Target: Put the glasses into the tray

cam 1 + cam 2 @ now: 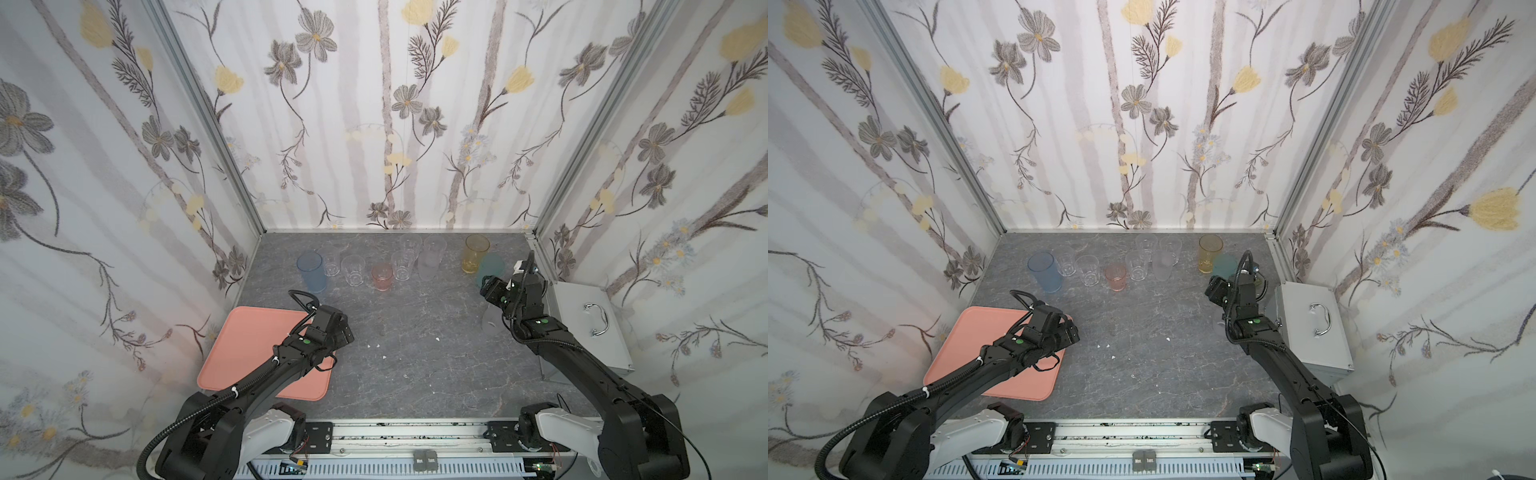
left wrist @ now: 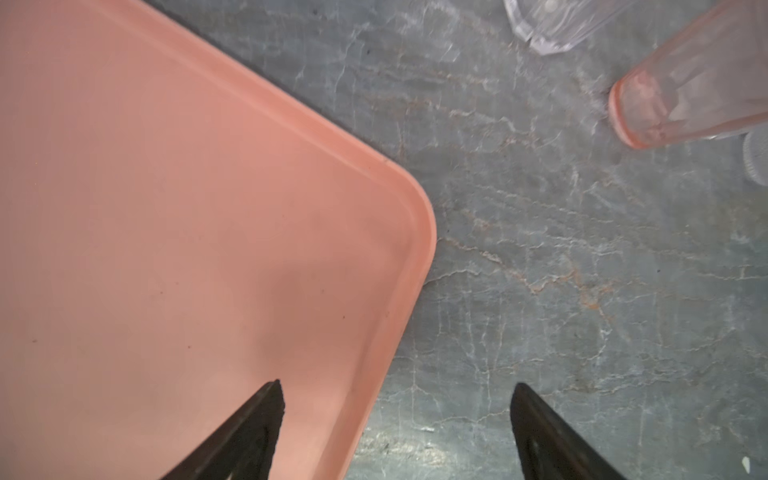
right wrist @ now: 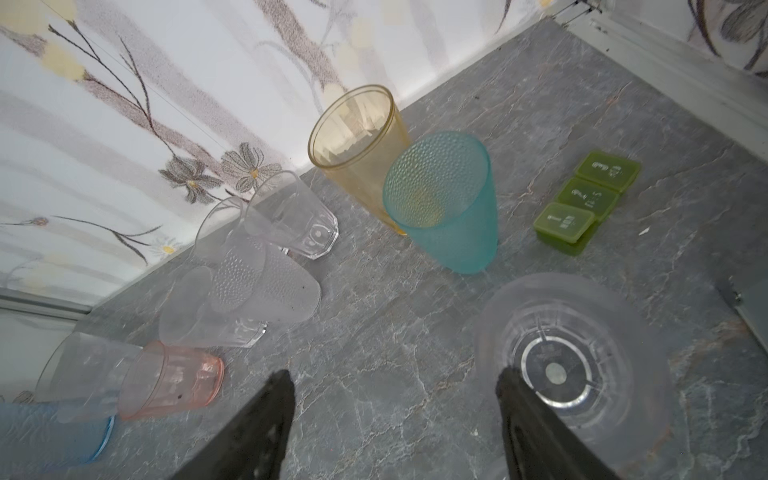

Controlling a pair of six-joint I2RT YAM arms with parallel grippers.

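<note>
The glasses (image 1: 353,270) stand upright on the grey marbled desk (image 1: 415,374), all off the salmon-pink tray (image 1: 245,345). They form a loose row beyond the tray's far edge, running away to its right. Nearest the tray is a tall blue glass (image 1: 311,272). After it come clear tumblers, a short pink glass (image 1: 382,277), a frosted glass (image 1: 430,259) and an amber glass (image 1: 475,253). A dimpled teal glass (image 3: 444,199) stands just beside the amber one. A wide clear glass (image 3: 573,353) stands apart from the row, well to the tray's right, under my right arm.

My left hand (image 2: 397,386) hangs over the tray's far right corner, released. Its fingers are wide apart with nothing between them, one above the tray floor and the other above bare desk. My right hand (image 3: 395,378) is well to the right of the tray, also released, with only desk between its fingers. One finger crosses the wide clear glass in the wrist view; I cannot tell whether it touches.

Farther from the tray than the teal glass sit three small green boxes (image 3: 586,199) in a line, lids on. Farthest right of the tray lies a grey metal box (image 1: 590,328) with a handle.
</note>
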